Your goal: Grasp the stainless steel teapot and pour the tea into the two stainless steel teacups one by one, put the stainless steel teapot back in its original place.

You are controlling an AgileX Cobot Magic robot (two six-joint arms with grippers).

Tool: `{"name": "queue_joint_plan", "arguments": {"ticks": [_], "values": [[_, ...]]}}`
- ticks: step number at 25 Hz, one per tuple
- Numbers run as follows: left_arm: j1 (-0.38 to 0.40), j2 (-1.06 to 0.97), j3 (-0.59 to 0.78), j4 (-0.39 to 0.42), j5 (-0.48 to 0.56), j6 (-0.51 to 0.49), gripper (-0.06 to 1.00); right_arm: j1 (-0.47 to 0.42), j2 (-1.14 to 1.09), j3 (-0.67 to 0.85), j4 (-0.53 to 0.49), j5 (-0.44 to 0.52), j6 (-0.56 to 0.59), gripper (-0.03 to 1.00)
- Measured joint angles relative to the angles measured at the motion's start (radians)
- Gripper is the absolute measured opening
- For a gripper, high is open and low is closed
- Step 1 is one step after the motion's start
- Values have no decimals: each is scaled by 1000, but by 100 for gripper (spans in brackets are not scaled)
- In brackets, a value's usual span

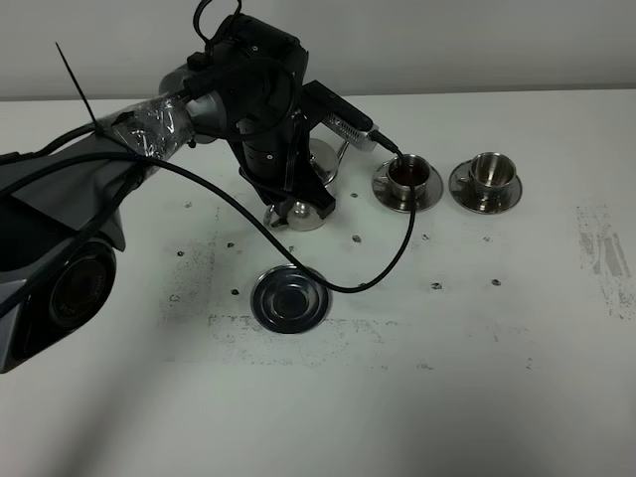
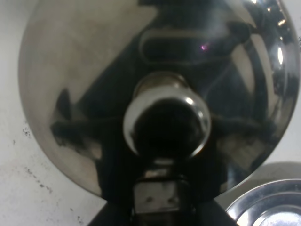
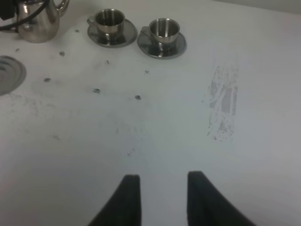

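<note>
The left gripper (image 1: 290, 177) seems clamped on the stainless steel teapot (image 1: 301, 213), though its jaws are hidden under the wrist. The pot is at 9 o'clock of the first teacup (image 1: 407, 181), which holds dark tea (image 1: 405, 174). The second teacup (image 1: 485, 175) stands at that cup's 3 o'clock. The wide saucer (image 1: 289, 298) lies apart at the pot's 6 o'clock. The right gripper (image 3: 162, 200) hangs parted, grasping nothing.

My right gripper (image 3: 163, 200) shows its jaws apart over the table (image 3: 188, 132). Well ahead I see the teapot (image 3: 37, 23) beside two teacups (image 3: 110, 20).
</note>
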State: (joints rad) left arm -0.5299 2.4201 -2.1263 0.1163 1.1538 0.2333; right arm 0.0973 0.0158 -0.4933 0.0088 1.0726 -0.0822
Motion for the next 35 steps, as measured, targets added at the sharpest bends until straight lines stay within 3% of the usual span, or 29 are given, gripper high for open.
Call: {"name": "queue_joint_plan", "arguments": {"ticks": [10, 22, 28, 35], "values": [[-1, -77, 2, -19, 21, 10, 18, 0, 0, 0, 0, 0, 0, 23], [-80, -148, 1, -179, 41, 124, 18, 0, 0, 1, 0, 0, 0, 23], [-112, -148, -42, -161, 39, 124, 18, 0, 0, 1, 0, 0, 0, 23], [-129, -109, -192, -80, 39, 128, 18, 0, 0, 1, 0, 0, 0, 23]]}}
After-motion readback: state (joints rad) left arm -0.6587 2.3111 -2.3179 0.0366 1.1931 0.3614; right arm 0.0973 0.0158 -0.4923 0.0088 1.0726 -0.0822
